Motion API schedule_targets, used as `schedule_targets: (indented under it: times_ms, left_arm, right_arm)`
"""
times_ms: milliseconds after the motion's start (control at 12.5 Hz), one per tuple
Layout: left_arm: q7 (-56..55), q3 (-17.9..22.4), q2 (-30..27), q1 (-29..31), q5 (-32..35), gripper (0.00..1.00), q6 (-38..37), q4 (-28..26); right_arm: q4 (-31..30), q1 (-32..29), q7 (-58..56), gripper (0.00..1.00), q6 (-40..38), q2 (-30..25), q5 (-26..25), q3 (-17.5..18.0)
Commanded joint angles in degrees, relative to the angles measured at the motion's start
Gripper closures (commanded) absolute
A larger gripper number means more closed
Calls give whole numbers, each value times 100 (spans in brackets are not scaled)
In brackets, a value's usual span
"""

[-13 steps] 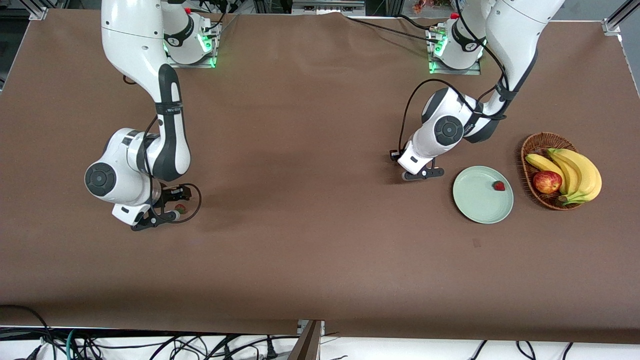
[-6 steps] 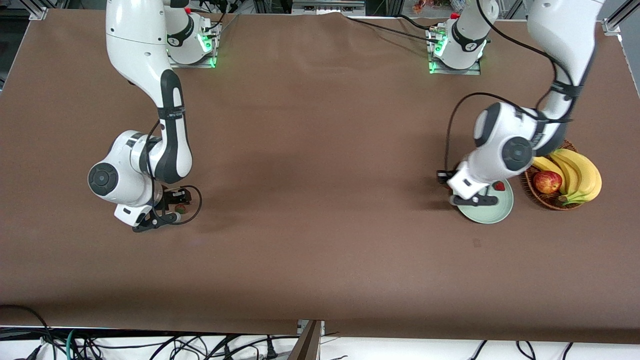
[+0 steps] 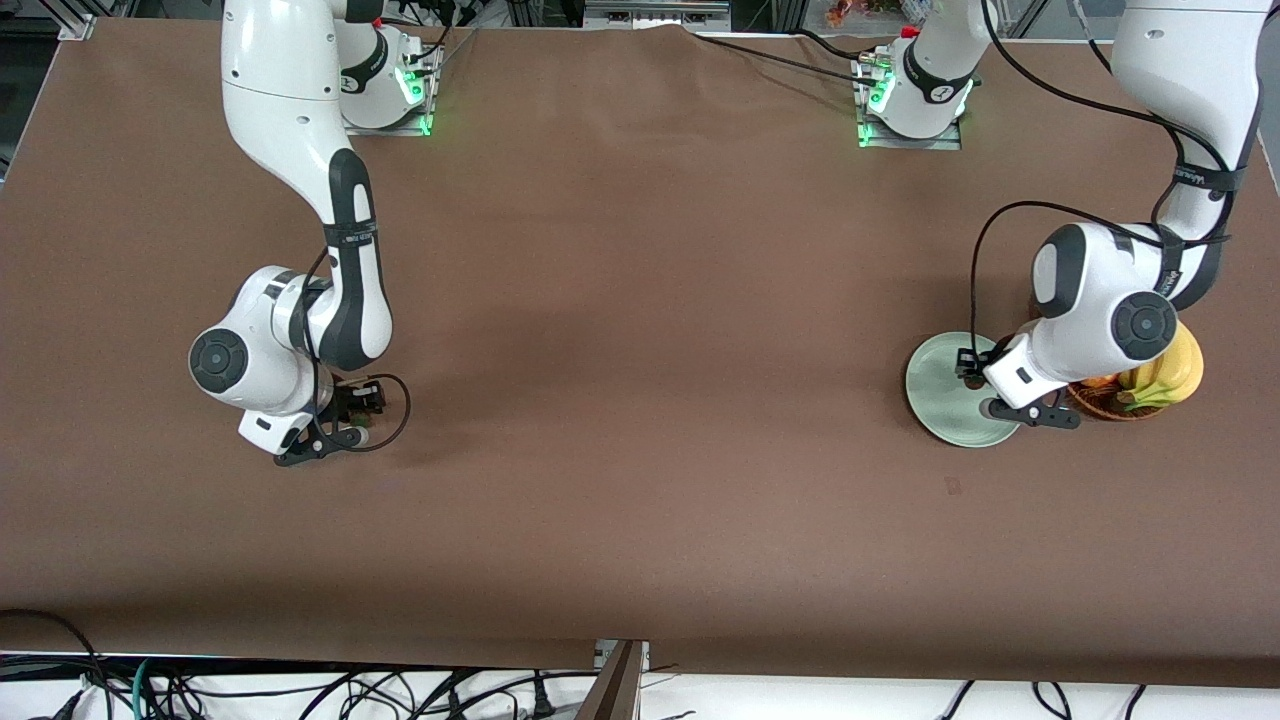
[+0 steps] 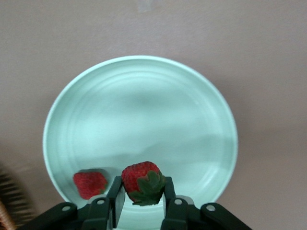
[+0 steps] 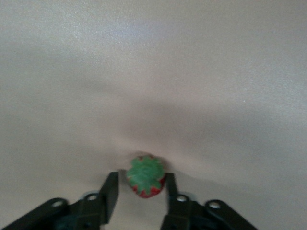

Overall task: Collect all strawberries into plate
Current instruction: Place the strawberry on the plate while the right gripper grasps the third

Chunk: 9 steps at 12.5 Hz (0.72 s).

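The left gripper (image 3: 1032, 412) hangs low over the plate (image 3: 935, 385), above its middle, in the middle band of the front view at the left arm's end of the table (image 3: 640, 330); its jaws are clenched on the held strawberry (image 4: 139, 175), which the left wrist view shows pinched between the two black fingers (image 4: 116, 194) with its green cap facing the camera; the second strawberry (image 4: 89, 184) lies on the plate just beside that grip, close to the rim and apart from the fingers; the rest of the pale green dish is bare; the left arm's wrist hides much of the basket, with only a strip of wicker and the bananas (image 3: 1178, 372) showing; the right gripper (image 3: 335, 440) is down at the table in the middle band of the front view, at the right arm's end, well apart from the plate; its jaws stand apart around the third strawberry (image 5: 146, 176), which sits on the brown cloth cap upward; one finger meets the berry while a sliver of cloth shows between the berry and the other, so nothing is clamped.
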Motion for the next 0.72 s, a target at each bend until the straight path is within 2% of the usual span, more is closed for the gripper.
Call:
schedule_targets:
  times_ms: [0, 80, 239, 638]
  left_arm:
    - [119, -10, 46, -15, 55, 75, 142, -36]
    - [119, 16, 63, 20, 64, 59, 186, -36]
    - [127, 25, 46, 20, 55, 0, 178, 7]
    - [22, 16, 2, -85, 38, 0, 125, 130]
  right_arm:
    - [-63, -46, -155, 68, 53, -66, 142, 46]
    - [-55, -46, -155, 74, 53, -75, 142, 46]
    - [-28, -38, -137, 78, 9, -84, 142, 46]
    - [278, 234, 563, 78, -227, -137, 142, 64]
